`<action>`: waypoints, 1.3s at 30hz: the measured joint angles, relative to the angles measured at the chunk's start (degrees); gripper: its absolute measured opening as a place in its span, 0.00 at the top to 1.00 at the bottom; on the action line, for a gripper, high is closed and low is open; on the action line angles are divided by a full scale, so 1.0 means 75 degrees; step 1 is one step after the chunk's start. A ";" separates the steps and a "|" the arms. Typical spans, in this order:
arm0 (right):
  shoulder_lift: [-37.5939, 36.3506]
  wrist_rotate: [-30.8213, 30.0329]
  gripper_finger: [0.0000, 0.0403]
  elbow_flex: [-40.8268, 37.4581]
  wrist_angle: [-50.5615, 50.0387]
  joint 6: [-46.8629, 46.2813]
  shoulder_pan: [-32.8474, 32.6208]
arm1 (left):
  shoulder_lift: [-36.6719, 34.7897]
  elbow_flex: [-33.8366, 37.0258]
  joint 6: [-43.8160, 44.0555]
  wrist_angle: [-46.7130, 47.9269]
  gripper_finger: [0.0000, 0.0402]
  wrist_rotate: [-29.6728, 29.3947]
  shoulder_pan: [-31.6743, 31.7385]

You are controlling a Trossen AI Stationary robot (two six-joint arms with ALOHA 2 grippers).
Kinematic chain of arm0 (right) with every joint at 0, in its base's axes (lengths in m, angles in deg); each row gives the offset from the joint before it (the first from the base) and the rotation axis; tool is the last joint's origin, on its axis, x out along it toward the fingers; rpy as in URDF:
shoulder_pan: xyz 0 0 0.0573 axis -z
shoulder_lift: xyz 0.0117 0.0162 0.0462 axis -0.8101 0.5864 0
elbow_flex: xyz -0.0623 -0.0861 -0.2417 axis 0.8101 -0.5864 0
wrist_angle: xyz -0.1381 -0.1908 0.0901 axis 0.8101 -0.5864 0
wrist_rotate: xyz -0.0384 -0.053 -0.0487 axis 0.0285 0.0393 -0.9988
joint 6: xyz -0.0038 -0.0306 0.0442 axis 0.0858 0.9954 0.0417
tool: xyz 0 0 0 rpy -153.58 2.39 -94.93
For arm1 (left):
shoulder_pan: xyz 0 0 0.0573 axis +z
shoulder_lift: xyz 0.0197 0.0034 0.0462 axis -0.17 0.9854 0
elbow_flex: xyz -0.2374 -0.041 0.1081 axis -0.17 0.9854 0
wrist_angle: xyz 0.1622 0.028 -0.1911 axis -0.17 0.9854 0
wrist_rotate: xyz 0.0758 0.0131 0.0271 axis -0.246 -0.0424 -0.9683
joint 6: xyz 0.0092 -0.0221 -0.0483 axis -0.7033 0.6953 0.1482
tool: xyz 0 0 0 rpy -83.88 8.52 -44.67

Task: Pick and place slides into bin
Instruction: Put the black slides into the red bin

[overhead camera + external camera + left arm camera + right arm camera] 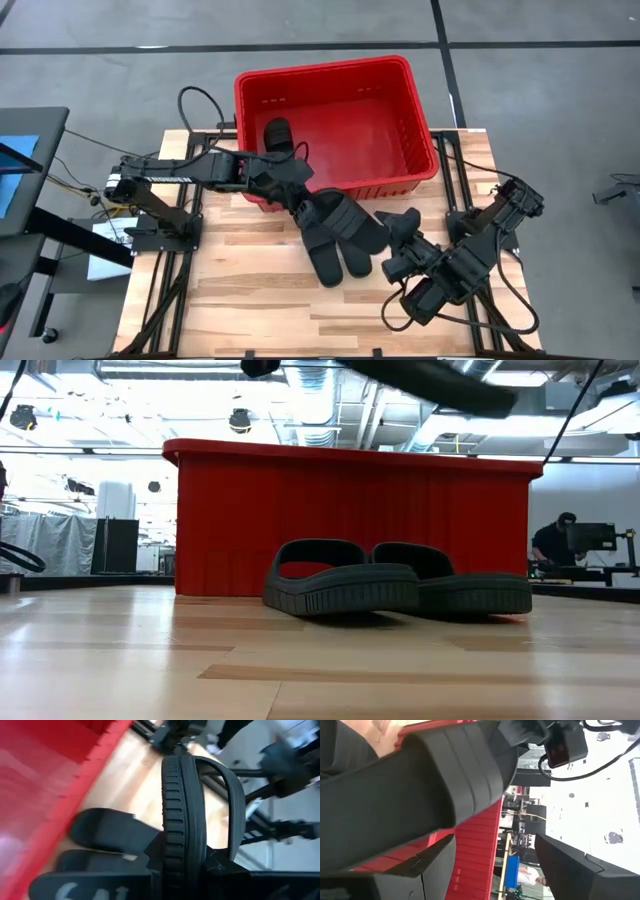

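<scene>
While one slide [277, 135] lies in the bin [420, 110], two [345, 262] rest on the surface [250, 300]. We grasp a fourth [182, 815] with our left hand [300, 205]; our right hand [405, 250] is released.

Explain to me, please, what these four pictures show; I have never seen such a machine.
It is a robot with two dark arms at a wooden table. One picture looks down from above, one looks level across the table top, and two come from cameras on the arms' wrists. The left gripper has its jaws shut on one black slide, held on its edge near the red bin. The right gripper is close beside that slide with its jaws open. Two slides lie on the table in front of the bin, and another slide is already inside it.
</scene>
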 joint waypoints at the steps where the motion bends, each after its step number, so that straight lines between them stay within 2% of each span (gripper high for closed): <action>1: -0.0009 -0.0043 0.34 0.0000 0.0000 0.0000 0.0000 | 0.0000 -0.0069 -0.0165 0.0165 0.93 -0.0078 0.0052; 5: -0.0193 -0.0141 0.34 0.0000 0.0000 -0.0104 0.0040 | 0.0000 -0.0372 -0.0890 0.0816 0.93 -0.0310 0.0332; 13: -0.0802 -0.0132 0.34 0.0000 0.0000 -0.2163 0.0558 | -0.0003 -0.1372 -0.2799 0.2008 0.93 -0.1296 0.1035; 21: -0.1296 -0.0022 0.34 0.0000 0.0003 -0.3411 0.1455 | -0.0015 -0.2417 -0.4390 0.3061 0.93 -0.1375 0.1930; 25: -0.1393 0.0323 0.34 0.0000 0.0003 -0.3349 0.1890 | -0.0017 -0.2857 -0.5156 0.3333 0.93 -0.1546 0.2384; 29: -0.1392 0.0728 0.34 0.0000 0.0001 -0.2778 0.2326 | -0.0020 -0.3195 -0.5919 0.3255 0.93 -0.1443 0.2915; 36: -0.1386 0.0687 0.34 0.0000 0.0001 -0.1627 0.3418 | 0.0177 -0.3215 -0.6960 0.3829 0.93 -0.0070 0.4082; 39: -0.1386 0.0674 0.34 0.0000 0.0000 -0.1177 0.4069 | 0.0482 -0.3209 -0.7287 0.4237 0.93 0.0184 0.4462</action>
